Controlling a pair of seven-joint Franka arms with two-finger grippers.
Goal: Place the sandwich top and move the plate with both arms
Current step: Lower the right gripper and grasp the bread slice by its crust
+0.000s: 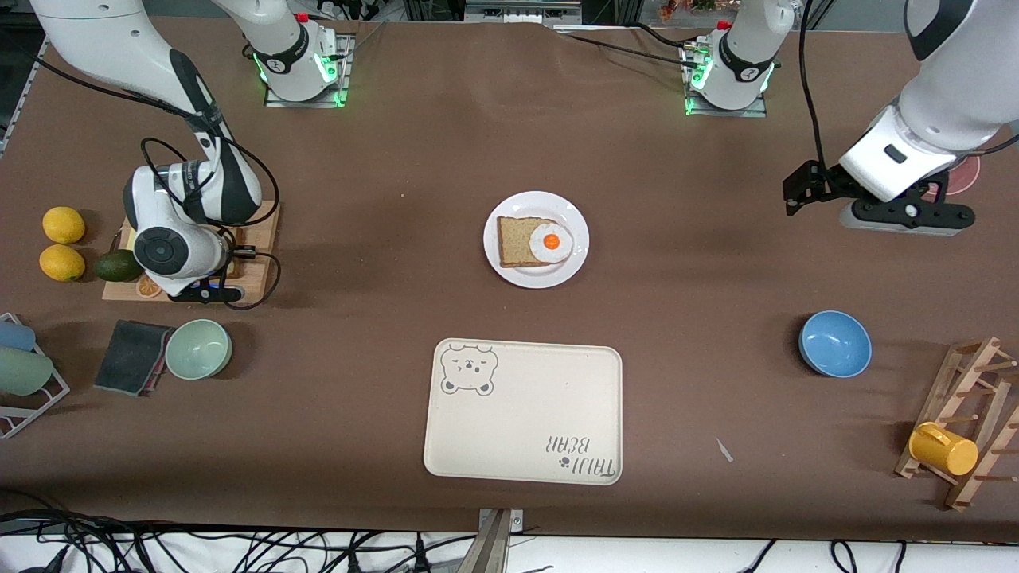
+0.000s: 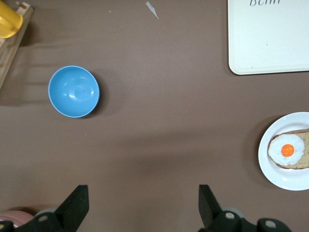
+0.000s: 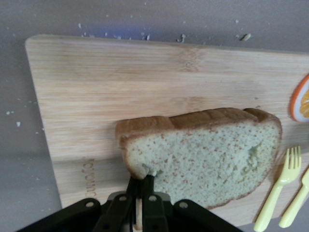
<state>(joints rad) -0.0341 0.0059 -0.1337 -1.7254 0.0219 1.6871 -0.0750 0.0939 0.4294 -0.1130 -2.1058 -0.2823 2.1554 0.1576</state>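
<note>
The sandwich top (image 3: 207, 157), a plain light brown bread slice, lies on a wooden cutting board (image 3: 120, 87) at the right arm's end of the table. My right gripper (image 3: 140, 180) is shut on the slice's edge, its fingers pinching the crust. In the front view this gripper (image 1: 208, 293) sits low over the board, and the arm hides the slice. The white plate (image 1: 503, 267) stands mid-table with an egg-topped bread slice (image 1: 517, 241) on it. My left gripper (image 2: 143, 198) hangs open over bare table near the left arm's end, holding nothing.
A cream bear-printed tray (image 1: 523, 412) lies nearer the camera than the plate. Blue bowl (image 1: 834, 343), wooden rack with yellow mug (image 1: 942, 449), green bowl (image 1: 198, 348), dark cloth (image 1: 129, 356), two lemons (image 1: 63, 224) and an avocado (image 1: 119, 266) sit around. Yellow forks (image 3: 280, 193) and an orange slice (image 3: 301, 99) lie on the board.
</note>
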